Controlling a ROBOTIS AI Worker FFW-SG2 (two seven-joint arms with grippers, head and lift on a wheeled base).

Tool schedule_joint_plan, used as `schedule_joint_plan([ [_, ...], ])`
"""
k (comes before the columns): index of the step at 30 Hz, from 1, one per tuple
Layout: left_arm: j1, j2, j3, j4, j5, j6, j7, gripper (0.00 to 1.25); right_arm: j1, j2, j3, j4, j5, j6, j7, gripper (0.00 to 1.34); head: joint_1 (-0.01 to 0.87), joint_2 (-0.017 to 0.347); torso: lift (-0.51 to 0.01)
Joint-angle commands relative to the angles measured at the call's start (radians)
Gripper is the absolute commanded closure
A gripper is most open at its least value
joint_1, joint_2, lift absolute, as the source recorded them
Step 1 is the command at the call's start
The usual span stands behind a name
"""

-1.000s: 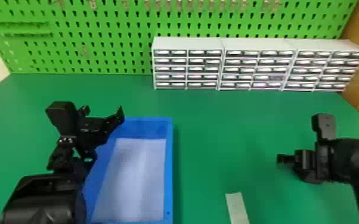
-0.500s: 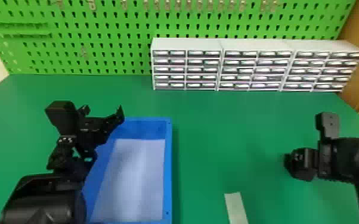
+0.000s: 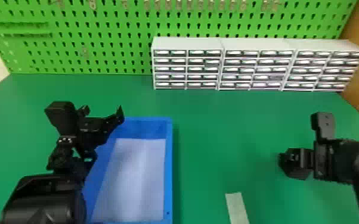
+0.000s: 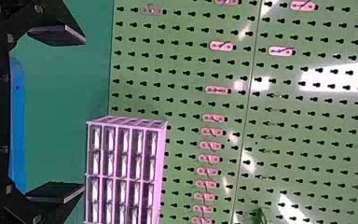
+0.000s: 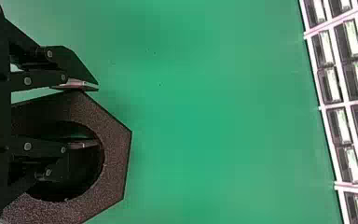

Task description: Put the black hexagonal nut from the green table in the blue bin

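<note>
Both right gripper (image 3: 295, 160) fingers stand apart at the black hexagonal nut (image 5: 114, 156).

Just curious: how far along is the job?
Looks done: reaching the black nut, with the right gripper at it. In hand: probably grasping; I can't confirm a hold. Left to do: it's outside the blue bin, so lifting, carrying, releasing.

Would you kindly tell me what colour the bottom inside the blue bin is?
The bottom is pale bluish white, seen best in the head view.
</note>
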Motion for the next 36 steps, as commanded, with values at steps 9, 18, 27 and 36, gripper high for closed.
schedule_joint_plan([
  [9,0.000,-0.003,0.001,0.000,-0.002,0.000,0.000,0.17,-0.001,-0.001,0.003,-0.095,-0.024,0.000,0.000,0.88,0.686,0.051,-0.097],
  [18,-0.001,-0.003,-0.002,0.000,-0.002,0.000,0.000,0.17,-0.004,-0.001,0.012,-0.146,-0.041,-0.015,0.000,0.89,0.686,0.051,-0.097],
  [27,-0.001,-0.003,-0.002,0.000,-0.003,0.000,0.001,0.17,-0.003,-0.020,0.067,-0.186,-0.173,-0.137,0.000,0.89,0.686,0.051,-0.097],
  [36,-0.001,-0.003,-0.008,0.000,-0.003,0.000,0.000,0.17,-0.004,-0.017,0.099,-0.250,-0.219,-0.181,0.000,0.92,0.686,0.051,-0.097],
])
